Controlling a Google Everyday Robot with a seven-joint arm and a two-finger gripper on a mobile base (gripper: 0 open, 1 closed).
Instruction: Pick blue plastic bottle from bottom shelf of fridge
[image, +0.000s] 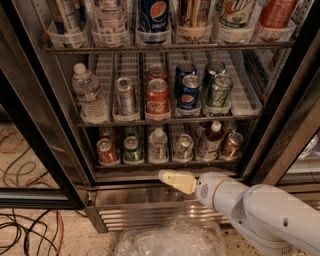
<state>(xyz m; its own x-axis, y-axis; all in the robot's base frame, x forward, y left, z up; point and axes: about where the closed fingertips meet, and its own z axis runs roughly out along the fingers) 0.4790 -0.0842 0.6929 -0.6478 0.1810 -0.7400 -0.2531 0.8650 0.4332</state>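
The fridge (45, 135) stands open in front of me. On its bottom shelf (165, 163) the blue plastic bottle (210, 143), with a white cap and dark contents, stands upright, second from the right. A copper-brown can (232, 145) is to its right and a silver can (183, 147) to its left. My gripper (169, 178) points left, just below the shelf's front edge and in front of the steel base. It is lower than the bottle and left of it, and holds nothing.
On the bottom shelf there are also a colourless water bottle (158, 146), a green can (131, 150) and a red can (106, 151). The rack above holds Coke (157, 98) and Pepsi (190, 95) cans. A crinkled plastic tub (170, 240) lies on the floor below, and cables (25, 230) lie at the left.
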